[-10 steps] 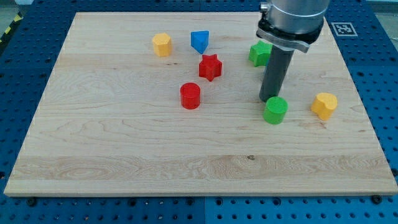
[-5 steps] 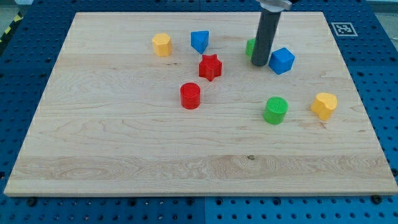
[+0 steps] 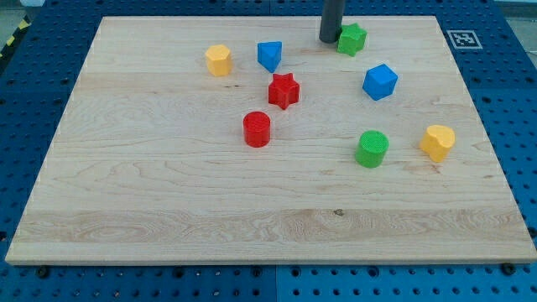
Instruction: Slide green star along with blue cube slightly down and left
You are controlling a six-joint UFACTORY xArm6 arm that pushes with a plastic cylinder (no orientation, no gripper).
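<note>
The green star [image 3: 352,39] lies near the view's top edge of the wooden board [image 3: 168,193], right of centre. The blue cube [image 3: 380,81] lies below and to the right of it, apart from it. My tip [image 3: 329,39] stands right at the star's left side, touching or nearly touching it. The rod rises out of the view's top.
A blue wedge-shaped block [image 3: 269,55], a yellow block [image 3: 218,59], a red star [image 3: 284,91] and a red cylinder [image 3: 257,129] lie left of the tip. A green cylinder [image 3: 372,148] and a yellow heart-shaped block [image 3: 438,142] lie at the lower right.
My tip has moved up and left, from beside the green cylinder to the star's left side. The green star has shifted up and slightly right; the blue cube is now uncovered.
</note>
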